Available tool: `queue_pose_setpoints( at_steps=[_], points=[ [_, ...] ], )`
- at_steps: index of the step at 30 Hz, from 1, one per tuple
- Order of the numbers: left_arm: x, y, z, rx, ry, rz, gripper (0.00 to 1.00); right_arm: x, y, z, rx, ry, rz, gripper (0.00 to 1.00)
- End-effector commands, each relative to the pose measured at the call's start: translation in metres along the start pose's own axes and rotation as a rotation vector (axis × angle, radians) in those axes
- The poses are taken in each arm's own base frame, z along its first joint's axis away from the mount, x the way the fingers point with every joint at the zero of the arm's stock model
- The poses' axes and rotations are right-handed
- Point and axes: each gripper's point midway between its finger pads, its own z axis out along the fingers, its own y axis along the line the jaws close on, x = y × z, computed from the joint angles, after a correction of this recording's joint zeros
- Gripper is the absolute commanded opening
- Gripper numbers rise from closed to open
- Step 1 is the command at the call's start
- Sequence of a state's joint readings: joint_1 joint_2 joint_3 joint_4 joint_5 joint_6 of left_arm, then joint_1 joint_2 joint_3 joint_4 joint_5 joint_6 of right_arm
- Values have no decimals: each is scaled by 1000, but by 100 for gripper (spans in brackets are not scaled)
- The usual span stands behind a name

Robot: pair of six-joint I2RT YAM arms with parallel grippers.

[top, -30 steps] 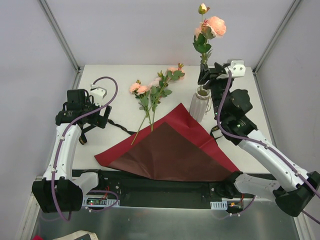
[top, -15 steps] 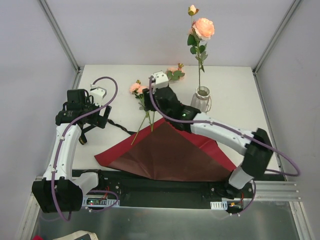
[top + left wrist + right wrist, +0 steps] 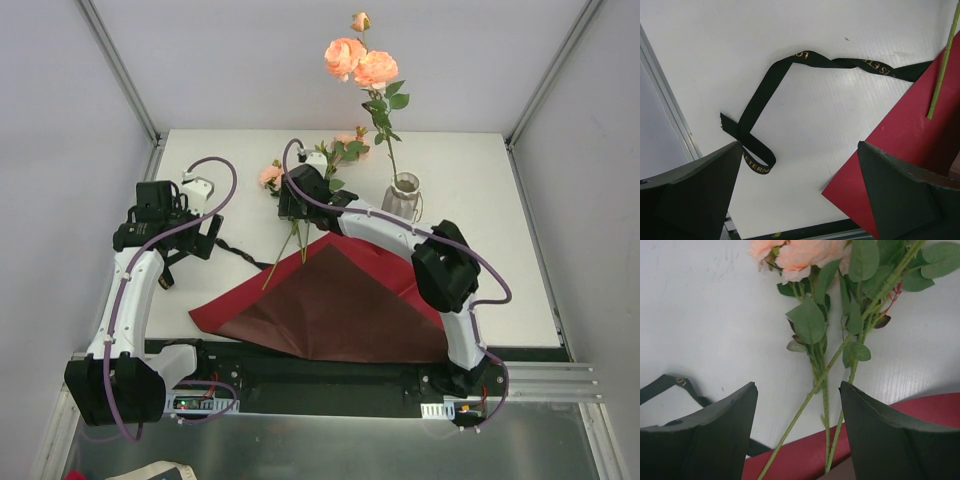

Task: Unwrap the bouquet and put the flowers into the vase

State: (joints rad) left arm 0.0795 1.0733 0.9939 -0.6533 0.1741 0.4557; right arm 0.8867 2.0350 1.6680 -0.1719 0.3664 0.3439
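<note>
Top view: the loose flowers (image 3: 338, 150) lay on the bench (image 3: 500, 200) left of the vase (image 3: 403, 195), stems running near-left to far-right with their tails on the opened red paper (image 3: 330, 300). The right pincer (image 3: 291, 207) hung directly over them, by far the nearer of the two. Left wrist: the left pincer (image 3: 799, 145) was wide open and empty above the black ribbon (image 3: 790, 65). Right wrist: the right pincer's jaws stood apart holding nothing, the stems ran lengthwise up the gap, and there was open bench to their left.
</note>
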Motion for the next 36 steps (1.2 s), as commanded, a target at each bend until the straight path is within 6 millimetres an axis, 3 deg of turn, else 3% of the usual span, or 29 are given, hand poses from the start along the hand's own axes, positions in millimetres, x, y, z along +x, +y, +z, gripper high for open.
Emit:
queue_pose_setpoints(
  at_steps=[1, 5, 26, 32, 36],
  points=[
    [-2, 2, 1, -8, -21, 20, 99, 1, -7, 19, 48, 27, 124, 68],
    [0, 3, 3, -11, -18, 26, 99, 13, -21, 36, 91, 48, 138, 62],
    [11, 7, 14, -19, 0, 44, 99, 51, -35, 73, 144, 82, 216, 50],
    [11, 7, 15, -16, 2, 43, 99, 50, -35, 73, 136, 65, 232, 36],
    [10, 7, 14, -21, -4, 41, 99, 37, -34, 62, 119, 21, 251, 24]
  ],
)
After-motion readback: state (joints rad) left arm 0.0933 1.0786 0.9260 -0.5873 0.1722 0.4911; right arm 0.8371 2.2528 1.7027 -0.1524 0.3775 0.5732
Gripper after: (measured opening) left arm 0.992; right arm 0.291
